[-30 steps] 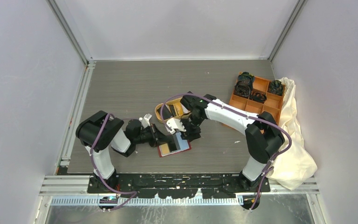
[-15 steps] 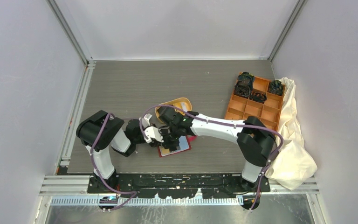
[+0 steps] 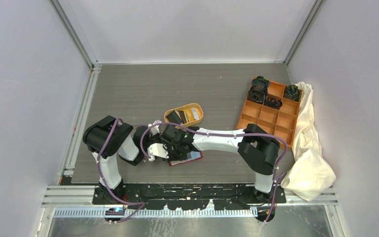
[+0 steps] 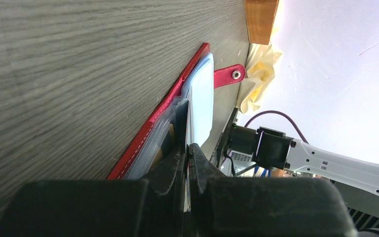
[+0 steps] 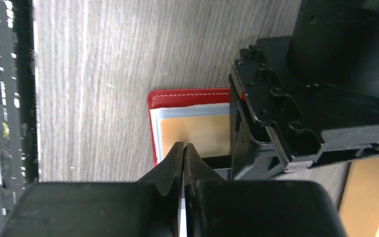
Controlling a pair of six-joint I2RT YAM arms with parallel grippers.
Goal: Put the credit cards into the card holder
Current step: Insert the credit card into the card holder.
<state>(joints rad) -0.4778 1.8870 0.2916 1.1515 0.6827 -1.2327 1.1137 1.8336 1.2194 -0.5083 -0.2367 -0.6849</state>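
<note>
Matt grey wood-grain table (image 3: 143, 89); card holder (image 4: 201, 98) of red leather-like skin with glossy pale plastic sleeves; soft creased cream cloth (image 3: 311, 153) at three o'clock.

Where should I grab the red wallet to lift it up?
Pinch the pale flap from the near end, with a finger on each side. It looks lifted off the red wallet, so its thin edge is free. The rest lies flat on the table, with little to pinch. The left hand holds it just there.

No text, label or number is legible.
</note>
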